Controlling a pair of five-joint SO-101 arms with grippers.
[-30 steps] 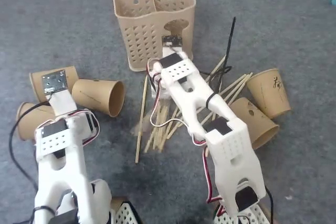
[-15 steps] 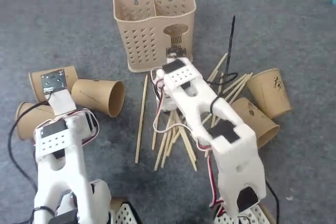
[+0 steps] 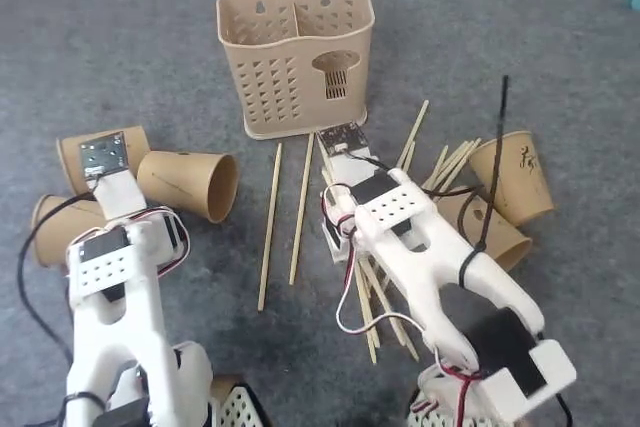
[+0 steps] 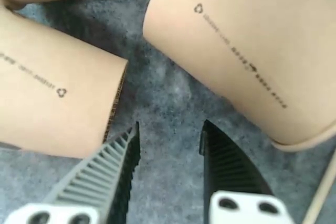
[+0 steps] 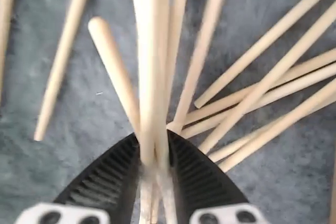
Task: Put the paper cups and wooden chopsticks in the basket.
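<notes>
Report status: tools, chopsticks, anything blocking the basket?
Left tool open, empty, between two paper cups. Right tool shut on a few chopsticks, over the loose pile. Basket upright, nothing seen in the way.

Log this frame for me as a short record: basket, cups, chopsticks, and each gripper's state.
basket: upright on the grey carpet, far side
left cups: three, lying on their sides
right cups: two, beside the chopstick pile
loose chopsticks: scattered on carpet in front of basket
left gripper: open, over carpet between two cups
right gripper: shut on a bundle of chopsticks
</notes>
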